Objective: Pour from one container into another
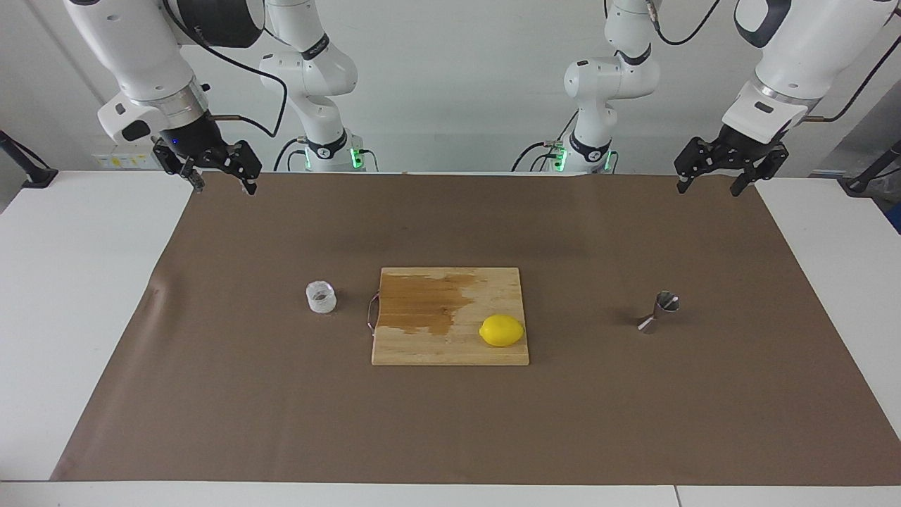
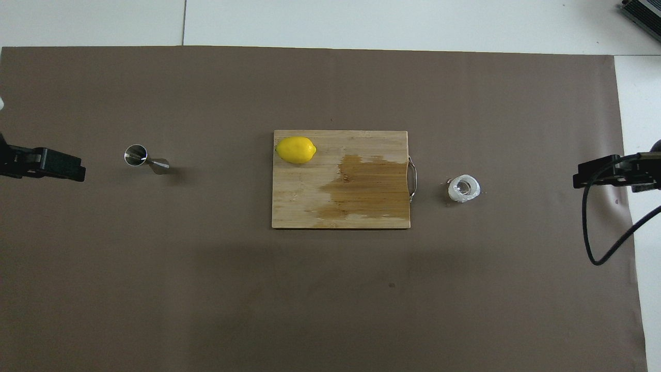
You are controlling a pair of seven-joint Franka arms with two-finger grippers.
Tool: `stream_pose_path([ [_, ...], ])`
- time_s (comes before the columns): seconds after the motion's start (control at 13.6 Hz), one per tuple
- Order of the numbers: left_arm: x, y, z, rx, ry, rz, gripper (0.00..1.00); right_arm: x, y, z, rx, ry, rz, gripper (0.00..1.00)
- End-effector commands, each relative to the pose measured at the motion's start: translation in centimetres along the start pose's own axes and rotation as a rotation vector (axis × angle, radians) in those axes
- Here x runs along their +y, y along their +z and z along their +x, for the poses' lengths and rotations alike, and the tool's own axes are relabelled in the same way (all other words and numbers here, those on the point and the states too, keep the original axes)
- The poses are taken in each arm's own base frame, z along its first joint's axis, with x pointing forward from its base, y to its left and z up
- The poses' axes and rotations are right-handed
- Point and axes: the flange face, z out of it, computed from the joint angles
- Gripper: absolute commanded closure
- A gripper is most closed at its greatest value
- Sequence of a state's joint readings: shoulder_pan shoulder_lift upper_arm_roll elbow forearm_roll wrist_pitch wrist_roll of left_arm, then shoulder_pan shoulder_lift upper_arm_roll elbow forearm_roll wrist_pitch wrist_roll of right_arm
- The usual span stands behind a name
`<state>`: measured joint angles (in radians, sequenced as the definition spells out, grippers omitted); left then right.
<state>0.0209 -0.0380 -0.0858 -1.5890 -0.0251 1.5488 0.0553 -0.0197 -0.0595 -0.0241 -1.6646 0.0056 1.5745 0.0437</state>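
Nothing held yet, both my grippers waiting with jaws apart.

Facing view: my right gripper point(image 1: 219, 176) and left gripper point(image 1: 716, 176) hang empty over the mat's robot-side edge; the clear cup point(image 1: 321, 297) stands beside the cutting board point(image 1: 450, 348), the jigger point(image 1: 660, 312) toward my left arm's end. Overhead view: the narrow-waisted jigger point(image 2: 146, 159) could tip if nudged, and the cup point(image 2: 463, 188) could slip. No readable writing.

Overhead view cuts off left gripper point(image 2: 77, 170) and right gripper point(image 2: 581, 180) at picture edges; cup point(image 2: 463, 188) contents too small to tell.
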Motion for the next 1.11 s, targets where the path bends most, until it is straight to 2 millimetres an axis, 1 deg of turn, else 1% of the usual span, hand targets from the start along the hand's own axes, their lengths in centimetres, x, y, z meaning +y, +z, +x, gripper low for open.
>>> stream_pose_path([
  [0.0,0.1,-0.1,-0.3,-0.008,0.02,-0.009,0.0,0.4,0.0,-0.5,0.004,-0.006,0.005,0.0],
  [0.22,0.3,-0.1,-0.5,-0.017,0.006,-0.009,0.0,0.4,0.0,-0.5,0.004,-0.006,0.005,0.0],
  [0.3,-0.1,-0.3,-0.6,-0.011,0.0,-0.008,0.0,0.4,0.0,-0.5,0.004,-0.006,0.005,0.0],
  [0.37,0.2,-0.3,-0.7,-0.013,0.0,-0.008,0.0,0.4,0.0,-0.5,0.004,-0.006,0.005,0.0],
  [0.44,0.3,0.3,-1.1,-0.021,-0.001,-0.007,0.0,0.4,0.0,-0.5,0.004,-0.006,0.005,0.0],
  [0.52,-0.1,1.0,-1.4,-0.007,-0.015,-0.005,0.0,0.4,0.0,-0.5,0.004,-0.006,0.005,0.0],
  [0.59,-0.3,0.8,-1.0,0.027,-0.067,-0.004,0.0,0.4,0.0,-0.5,0.004,-0.006,0.005,0.0],
  [0.66,-0.5,1.3,-0.9,0.016,-0.145,-0.029,0.0,0.4,0.0,-0.5,0.004,-0.006,0.005,0.0],
  [0.74,-1.3,2.1,-0.4,0.001,-0.203,-0.059,0.0,0.4,0.0,-0.5,0.004,-0.006,0.005,0.0],
  [0.81,-3.1,3.7,0.3,-0.027,-0.297,-0.098,0.0,0.4,0.0,-0.5,0.004,-0.006,0.005,0.0],
  [0.89,-4.0,4.7,0.9,-0.041,-0.393,-0.148,0.0,0.4,0.0,-0.5,0.004,-0.006,0.005,0.0],
  [0.96,-5.3,5.8,1.4,-0.063,-0.492,-0.171,0.0,0.4,0.0,-0.5,0.004,-0.006,0.005,0.0],
  [1.03,-6.0,6.8,1.8,-0.082,-0.576,-0.195,0.0,0.4,0.0,-0.5,0.004,-0.006,0.005,0.0],
])
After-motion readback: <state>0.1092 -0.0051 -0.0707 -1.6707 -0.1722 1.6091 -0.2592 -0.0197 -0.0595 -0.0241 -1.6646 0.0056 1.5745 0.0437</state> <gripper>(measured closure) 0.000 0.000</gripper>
